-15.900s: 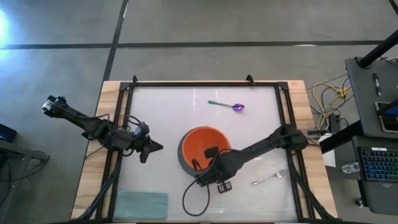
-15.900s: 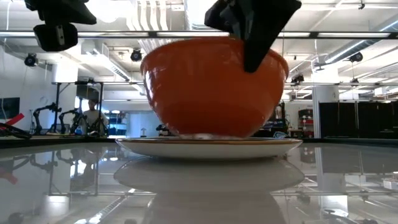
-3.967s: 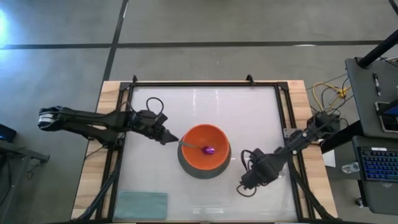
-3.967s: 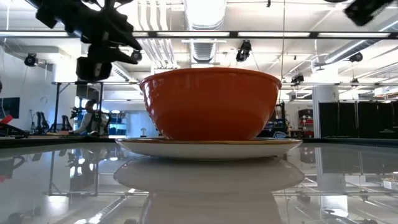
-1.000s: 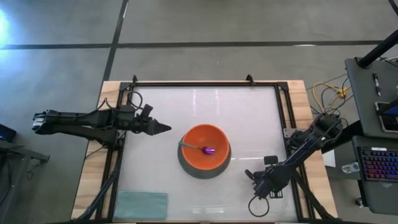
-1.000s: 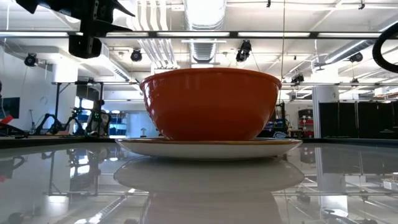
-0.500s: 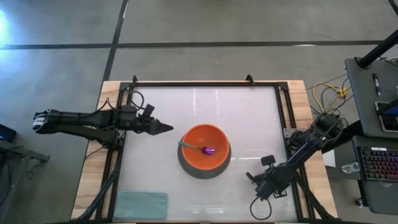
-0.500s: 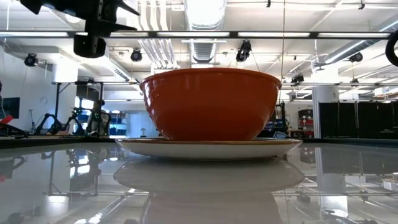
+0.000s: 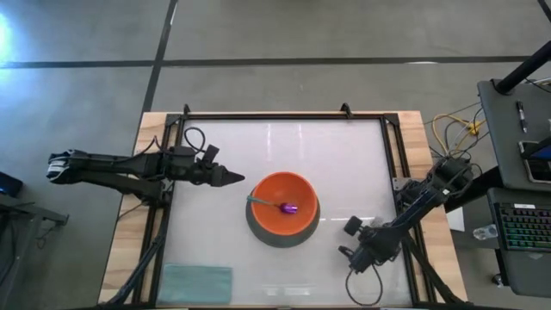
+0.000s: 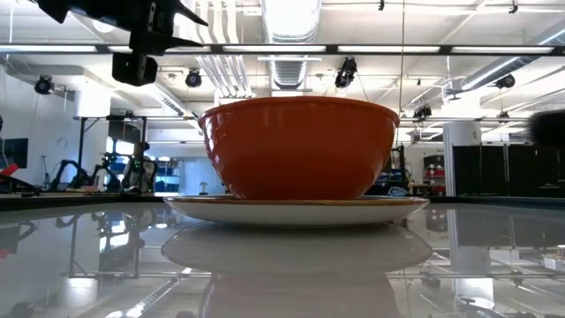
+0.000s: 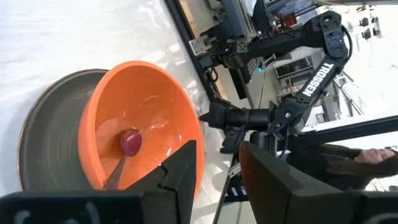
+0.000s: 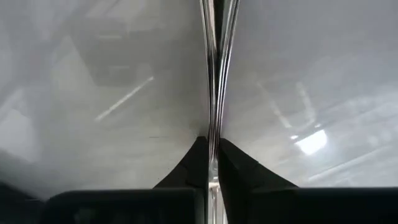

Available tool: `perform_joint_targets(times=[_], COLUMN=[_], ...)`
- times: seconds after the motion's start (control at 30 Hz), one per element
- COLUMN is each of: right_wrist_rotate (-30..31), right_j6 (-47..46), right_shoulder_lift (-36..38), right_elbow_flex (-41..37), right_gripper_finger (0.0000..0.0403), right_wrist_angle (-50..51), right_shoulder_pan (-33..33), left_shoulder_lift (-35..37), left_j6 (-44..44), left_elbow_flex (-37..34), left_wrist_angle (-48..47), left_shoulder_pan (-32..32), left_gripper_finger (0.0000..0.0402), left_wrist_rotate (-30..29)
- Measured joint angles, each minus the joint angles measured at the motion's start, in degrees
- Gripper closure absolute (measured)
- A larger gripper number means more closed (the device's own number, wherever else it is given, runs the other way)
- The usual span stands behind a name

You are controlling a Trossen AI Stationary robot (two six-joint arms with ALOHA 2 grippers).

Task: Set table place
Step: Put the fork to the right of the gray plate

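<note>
The orange bowl [image 9: 282, 205] stands on the grey-green plate [image 9: 258, 231] in the middle of the white table [image 9: 284, 146]. The spoon [image 9: 280, 206] lies in the bowl, purple head down inside, teal handle leaning on the left rim. My left gripper [image 9: 234, 178] hovers open just left of the bowl, fingers pointing at it, nothing between them [image 11: 217, 171]. My right gripper [image 9: 351, 257] is low over the table right of the plate, shut on the thin silver fork [image 12: 214, 74]. My right gripper pinches the fork between its two fingertips [image 12: 198, 163]. It has the fork by the end nearest the fingers [image 12: 214, 144]. The fork shows edge-on and runs straight on ahead of the fingers, in line with them. Whether it rests on the table cannot be seen.
A folded pale green cloth [image 9: 196, 282] lies at the table's near left corner. A black frame [image 9: 284, 115] runs around the top. The far half of the table is bare white. A desk with a keyboard [image 9: 525, 228] stands beyond the right edge.
My left gripper has crept a little toward the bowl, staying level. My right gripper's wrist has turned and its head has moved well to the right, away from the plate. The bowl and plate have kept still, but the spoon has moved from the table into the bowl.
</note>
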State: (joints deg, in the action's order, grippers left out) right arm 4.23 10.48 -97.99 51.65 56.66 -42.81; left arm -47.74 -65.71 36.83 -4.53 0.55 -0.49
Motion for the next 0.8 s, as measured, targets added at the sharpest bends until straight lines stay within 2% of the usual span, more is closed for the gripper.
perform_joint_targets(times=[0.2, 0.43, 0.6, 0.8], right_wrist_rotate=[6.6, 11.7, 12.0, 10.5], right_j6=[13.2, 20.3, 22.8, 22.3], right_shoulder_lift=[-0.2, -0.2, -0.2, -0.1], right_elbow_flex=[1.5, 1.8, 1.8, 1.9], right_gripper_finger=[0.0390, 0.0390, 0.0390, 0.0382], right_wrist_angle=[-5.1, -8.4, -10.0, -11.4], right_shoulder_pan=[6.1, 13.2, 17.0, 18.4], left_shoulder_lift=[-0.6, -0.1, 0.1, 0.1], left_j6=[0.0, 0.0, 0.0, 0.0], left_elbow_flex=[0.0, 0.0, 0.0, 0.0], left_wrist_angle=[1.2, 0.9, 0.9, 1.2], left_shoulder_pan=[0.0, 0.0, 0.1, 0.1], left_gripper_finger=[0.0294, 0.0294, 0.0294, 0.0294], left_wrist_rotate=[0.0, 0.0, 0.0, 0.0])
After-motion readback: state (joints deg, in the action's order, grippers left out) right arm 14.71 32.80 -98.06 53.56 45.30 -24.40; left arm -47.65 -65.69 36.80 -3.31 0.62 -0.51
